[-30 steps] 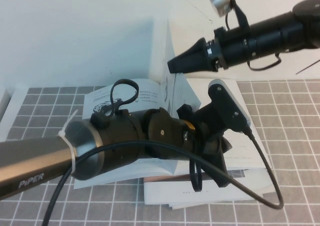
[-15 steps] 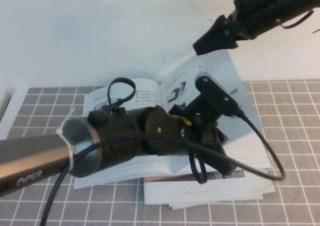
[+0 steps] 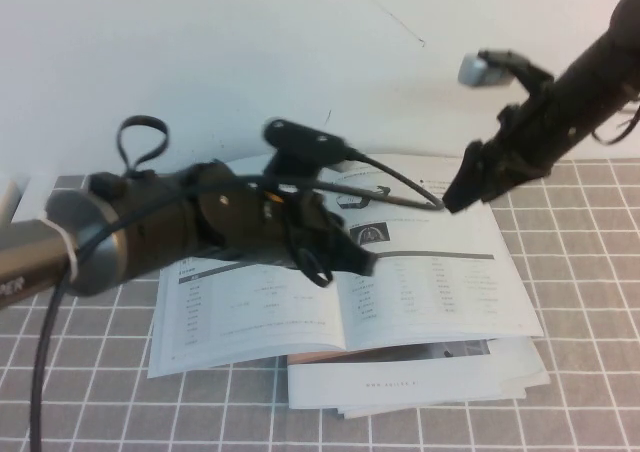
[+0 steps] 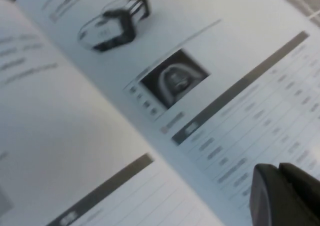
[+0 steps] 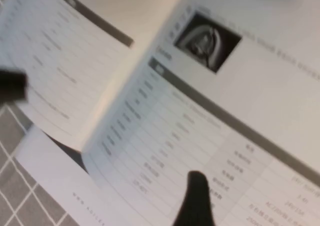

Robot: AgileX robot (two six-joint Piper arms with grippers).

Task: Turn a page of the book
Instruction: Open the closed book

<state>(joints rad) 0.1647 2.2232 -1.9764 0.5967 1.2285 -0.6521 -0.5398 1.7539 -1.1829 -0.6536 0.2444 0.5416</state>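
Even, bright overhead light washes the white book; both wrist views are blurred, print unreadable, while the left arm smears with motion.

White booklets lie stacked on the grey grid-patterned table, fanned slightly, with a white wall beyond the table.

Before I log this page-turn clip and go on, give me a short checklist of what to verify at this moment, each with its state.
1. The book lies open and flat: ok.
2. The page lies flat on the right side, not standing: ok.
3. The right gripper is off the page, above its far edge: ok.
4. The left gripper hovers near the spine; contact with paper: cannot tell.
5. Booklets under the book stay stacked: ok.
6. Finger opening on either gripper: cannot tell.
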